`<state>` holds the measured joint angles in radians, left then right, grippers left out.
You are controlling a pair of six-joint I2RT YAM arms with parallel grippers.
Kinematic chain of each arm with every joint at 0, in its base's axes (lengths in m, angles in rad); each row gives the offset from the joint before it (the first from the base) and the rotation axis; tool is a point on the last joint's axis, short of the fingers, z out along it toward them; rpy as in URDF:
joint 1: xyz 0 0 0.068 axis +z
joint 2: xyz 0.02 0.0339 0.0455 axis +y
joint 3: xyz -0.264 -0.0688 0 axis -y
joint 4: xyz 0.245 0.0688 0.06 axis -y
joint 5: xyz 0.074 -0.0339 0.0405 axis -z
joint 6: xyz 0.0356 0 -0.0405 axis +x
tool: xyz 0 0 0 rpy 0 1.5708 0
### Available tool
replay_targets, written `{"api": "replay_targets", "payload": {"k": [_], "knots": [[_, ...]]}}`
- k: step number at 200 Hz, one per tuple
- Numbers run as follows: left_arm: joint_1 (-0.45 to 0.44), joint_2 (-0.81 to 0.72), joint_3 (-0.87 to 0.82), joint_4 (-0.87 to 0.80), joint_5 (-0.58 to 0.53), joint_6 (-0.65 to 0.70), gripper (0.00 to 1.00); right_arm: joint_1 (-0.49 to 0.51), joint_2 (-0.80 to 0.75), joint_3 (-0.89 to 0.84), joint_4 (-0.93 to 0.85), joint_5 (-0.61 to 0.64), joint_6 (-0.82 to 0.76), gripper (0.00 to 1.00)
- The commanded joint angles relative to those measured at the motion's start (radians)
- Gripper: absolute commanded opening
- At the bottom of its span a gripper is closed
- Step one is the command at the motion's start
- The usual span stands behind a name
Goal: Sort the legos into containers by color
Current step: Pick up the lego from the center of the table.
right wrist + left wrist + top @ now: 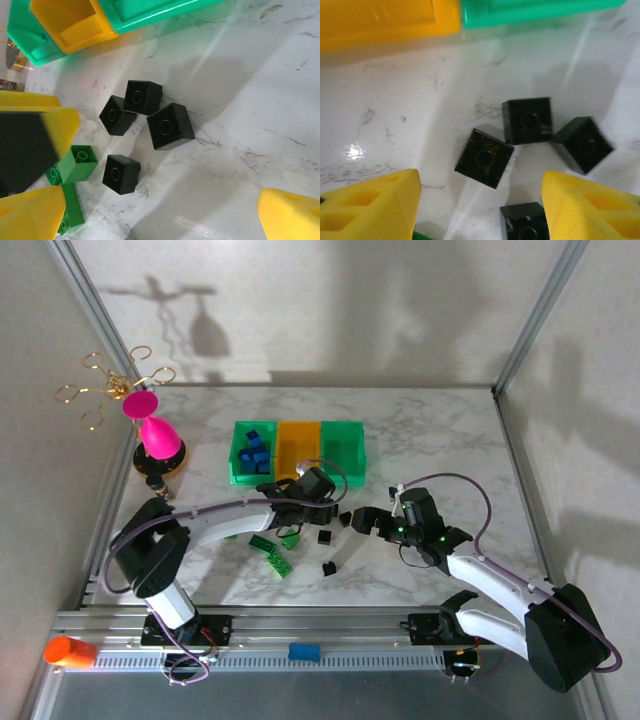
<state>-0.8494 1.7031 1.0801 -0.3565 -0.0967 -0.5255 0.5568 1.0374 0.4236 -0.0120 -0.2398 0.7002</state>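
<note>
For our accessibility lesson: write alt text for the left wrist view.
Four black legos lie on a white marble table before the yellow fingers of the open left pincer. An orange container and a green container edge the top.

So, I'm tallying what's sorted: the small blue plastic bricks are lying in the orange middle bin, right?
Not quite. The small blue plastic bricks lie in the left green plastic bin, not the orange middle bin. The top external view shows it.

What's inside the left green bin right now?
A pile of blue legos sits in the left green bin; no other color shows. Bricks underneath the pile are covered, so the exact count is unclear.
</note>
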Motion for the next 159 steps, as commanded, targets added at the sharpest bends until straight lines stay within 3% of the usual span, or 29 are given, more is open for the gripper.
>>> {"api": "replay_targets", "payload": {"k": [1, 56, 133, 159], "knots": [[0.000, 0.046, 0.046, -0.008, 0.027, 0.017, 0.65, -0.010, 0.006, -0.009, 0.022, -0.021, 0.022, 0.99], [0.000, 0.125, 0.082, -0.009, 0.012, 0.031, 0.64, -0.017, 0.015, -0.013, 0.038, -0.030, 0.015, 0.99], [0.000, 0.170, 0.084, -0.014, -0.006, 0.035, 0.56, -0.024, 0.016, -0.025, 0.046, -0.029, 0.014, 0.99], [0.000, 0.174, 0.080, -0.010, -0.003, 0.036, 0.49, -0.024, 0.019, -0.026, 0.056, -0.034, 0.013, 0.99]]}}
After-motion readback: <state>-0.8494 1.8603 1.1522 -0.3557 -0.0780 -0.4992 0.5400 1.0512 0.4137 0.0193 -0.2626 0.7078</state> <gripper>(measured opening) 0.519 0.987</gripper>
